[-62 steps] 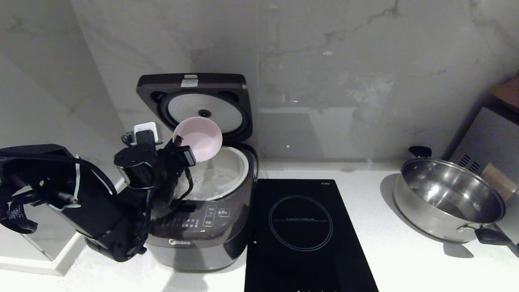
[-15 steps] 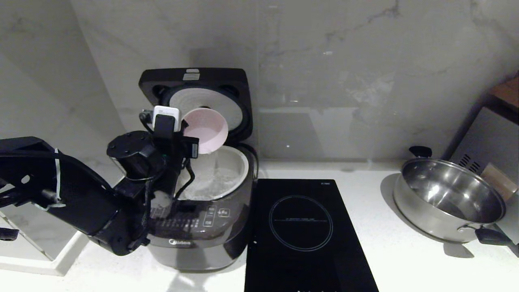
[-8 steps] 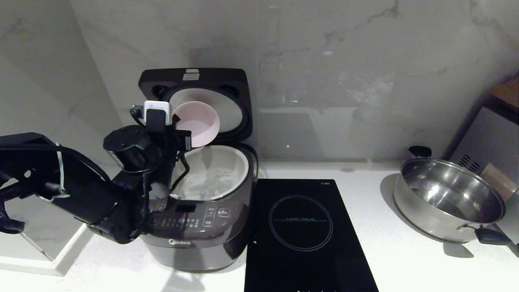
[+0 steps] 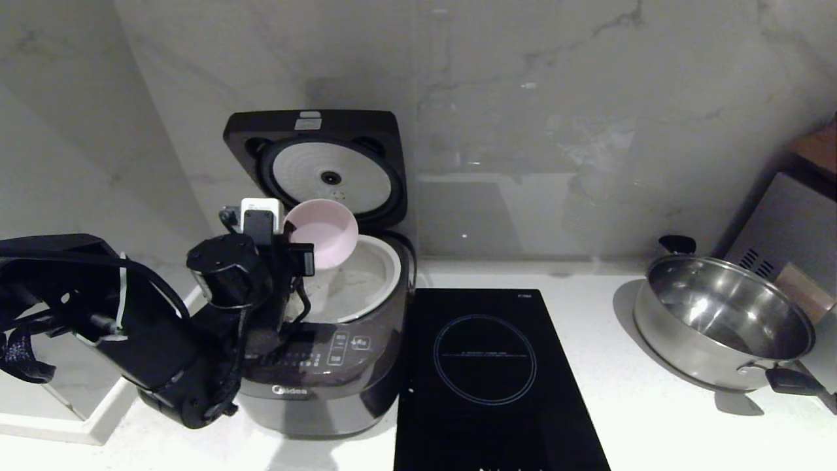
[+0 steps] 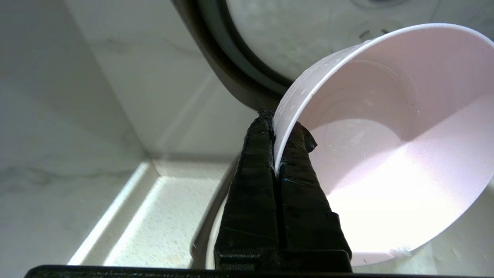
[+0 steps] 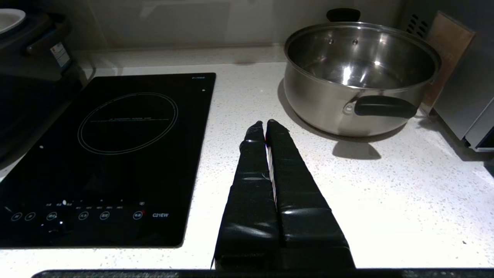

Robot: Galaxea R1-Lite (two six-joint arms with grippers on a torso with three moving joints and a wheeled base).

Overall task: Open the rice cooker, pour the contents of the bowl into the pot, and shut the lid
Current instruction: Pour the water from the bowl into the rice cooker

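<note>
Head view, cooker: the rice cooker (image 4: 327, 366) sits at the left of the white counter (image 4: 654, 418), and the lid (image 4: 314, 131) stands upright against the marble wall, silver inner plate facing out.
Head view, pot: the pot (image 4: 373, 281) is seated in the cooker with pale contents low inside; what they are, cannot tell.
Head view, bowl: the bowl (image 4: 324, 232) hangs tilted over the pot's rear left rim, pale pink inside turned toward the camera, nothing visible in it.
Head view, left gripper: the left gripper (image 4: 291, 245) comes in over the cooker's left side, its black arm covering part of the button panel.
Head view, surroundings: a black induction hob (image 4: 487, 379) lies just beside the cooker on the right; a steel pan (image 4: 719, 320) stands well apart, far right.
Left wrist view, grip: fingers (image 5: 254, 173) pinched tight on the bowl's rim, one outside the wall, one inside; the bowl's inside looks empty, the lid's plate behind it.
Right wrist view, right gripper: the right gripper (image 6: 266, 125) hovers above the counter between hob and pan, fingers pressed together, holding nothing.
Right wrist view, pan: shiny, nothing inside, black handle toward the camera.
</note>
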